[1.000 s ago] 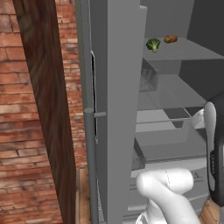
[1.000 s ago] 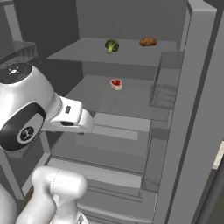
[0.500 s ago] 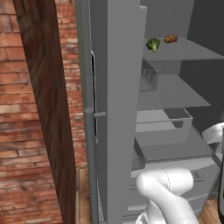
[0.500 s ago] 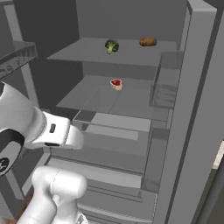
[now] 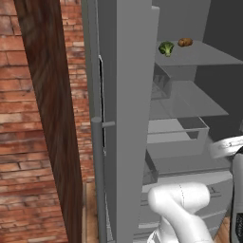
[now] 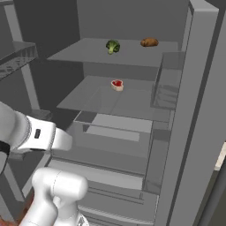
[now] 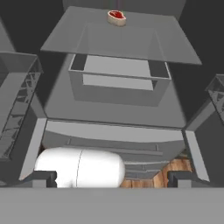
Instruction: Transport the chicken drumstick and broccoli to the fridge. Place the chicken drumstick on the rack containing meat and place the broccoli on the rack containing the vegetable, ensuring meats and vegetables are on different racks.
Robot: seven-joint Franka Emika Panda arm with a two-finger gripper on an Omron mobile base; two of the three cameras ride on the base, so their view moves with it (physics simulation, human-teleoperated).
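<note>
The fridge (image 5: 127,95) stands open in front of me. The broccoli (image 5: 166,48) (image 6: 113,46) lies on the top rack (image 6: 84,54), beside a lighter orange-brown oval (image 6: 149,42). One rack lower, a red piece of meat (image 6: 117,84) (image 7: 116,17) rests near the back of the middle rack (image 6: 84,98). The chicken drumstick is out of view. My gripper (image 7: 111,178) is open and empty, held low in front of the fridge and looking down at the middle rack and the drawer (image 7: 118,81) under it.
The open left door (image 5: 128,142) with its bar handle (image 5: 97,175) stands close on the left, next to a brick wall (image 5: 28,142). Door bins (image 6: 165,88) hang on the right door. A wood floor strip (image 7: 168,168) shows below.
My arm has swung down and back from the shelves, sinking lower in both base views. The food on the racks has not moved.
</note>
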